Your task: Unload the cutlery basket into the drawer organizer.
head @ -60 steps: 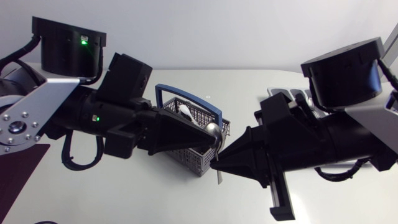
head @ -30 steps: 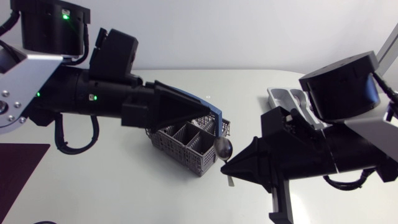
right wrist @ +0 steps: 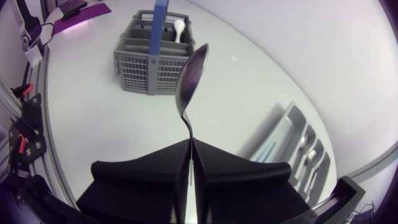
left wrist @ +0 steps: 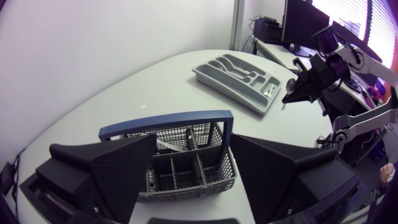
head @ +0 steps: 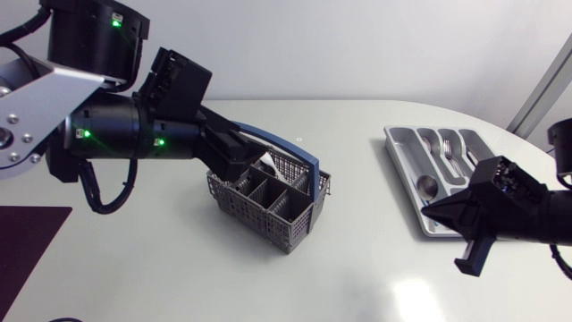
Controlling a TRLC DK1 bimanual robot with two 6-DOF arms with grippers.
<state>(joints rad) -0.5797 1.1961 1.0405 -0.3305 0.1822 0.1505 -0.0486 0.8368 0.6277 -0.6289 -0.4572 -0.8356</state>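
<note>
Closest in, right gripper (right wrist: 191,142) has its jaws pinched nearly together on the handle of a metal spoon (right wrist: 189,74); the spoon stands up out of the fingers, bowl end farthest from them. Head view puts this gripper at the near corner of the grey drawer organizer (head: 402,148), fingertips over its rim. I cannot tell whether the spoon touches the tray. Forks (head: 450,154) lie in the organizer's long compartments. The organizer sits on the white table (head: 357,259), on my right-hand side and well apart from the basket. Further across, toward the middle of the table, stands the grey mesh cutlery basket (head: 268,215), upright, with its blue handle (head: 299,156) arched over the top. One white utensil (head: 266,161) sticks up from a compartment on the far side of the handle; the compartments on the near side show only their dividers. Left gripper (left wrist: 193,149) hangs over the basket on the side away from the organizer, jaws wide. From its own wrist view the two fingers stand one to each side of the basket with the blue handle between and ahead of them, and neither finger touches it. Left arm comes in from my left side, reaching over the basket.
</note>
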